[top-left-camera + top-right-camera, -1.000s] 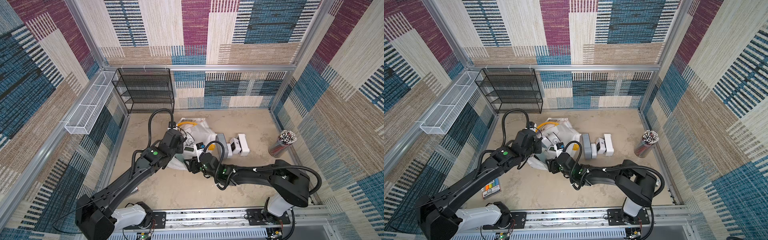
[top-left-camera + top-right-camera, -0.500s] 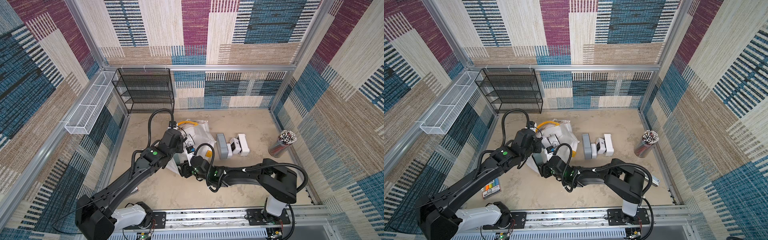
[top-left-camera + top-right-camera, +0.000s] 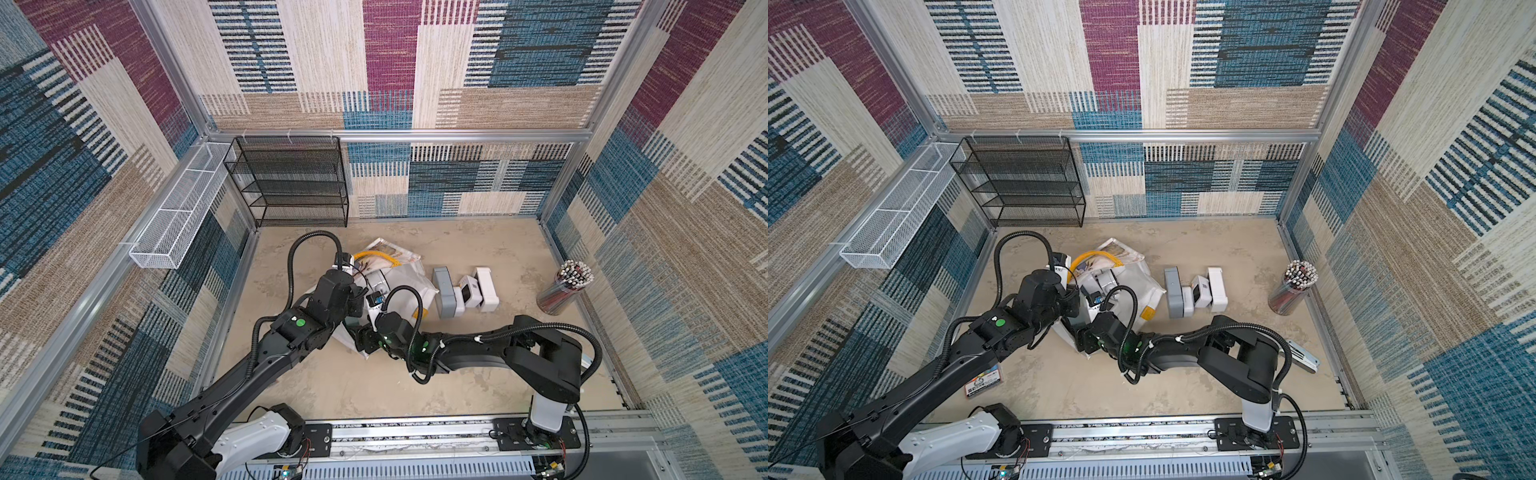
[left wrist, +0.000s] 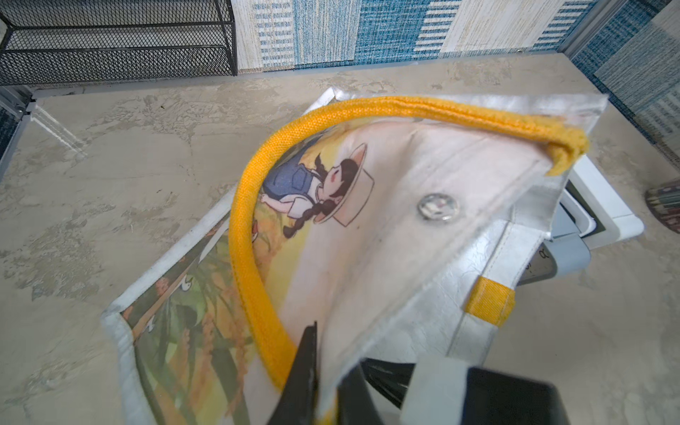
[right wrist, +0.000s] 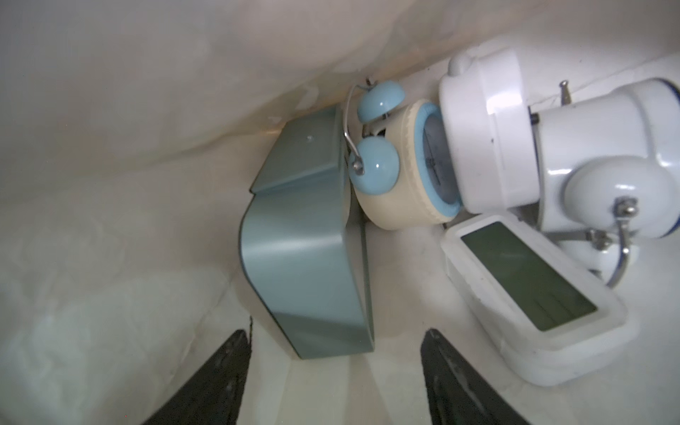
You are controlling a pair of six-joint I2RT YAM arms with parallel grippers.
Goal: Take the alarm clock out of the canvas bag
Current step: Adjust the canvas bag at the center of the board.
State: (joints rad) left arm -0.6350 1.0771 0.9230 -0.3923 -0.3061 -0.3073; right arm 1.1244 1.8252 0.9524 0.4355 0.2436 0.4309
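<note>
**Right gripper spread inside the bag, 5 clocks ahead of it**

The canvas bag (image 3: 409,276) lies slumped on the table (image 3: 478,374), left of centre in both top views. The left gripper (image 4: 329,382) is pressed together on the bag's rim fabric, right beside the yellow handle (image 4: 243,228), and holds that edge up off the table. The right arm reaches in under the white fabric at the bag's near end, so its fingers are hidden from above.

Inside, the right gripper (image 5: 335,379) stands spread and holds nothing. The near end of the teal clock (image 5: 305,257) sits between the 2 fingertips (image 5: 232,353), with a gap on each side. One finger runs close along the bag's side fabric. The white digital clock (image 5: 526,290) lies just outside the other finger. Just beyond the teal clock is the cream twin-bell clock (image 5: 401,191), and a plain white clock overlaps its face, with the white twin-bell clock (image 5: 574,154) beyond that. Fabric sags low over the teal clock's far end.

Outside, 4 more clocks (image 3: 467,291) stand in a row just right of the bag. Open tabletop runs from the bag to the front rail (image 3: 415,432) and across toward the pencil cup (image 3: 563,286) by the right wall.
</note>
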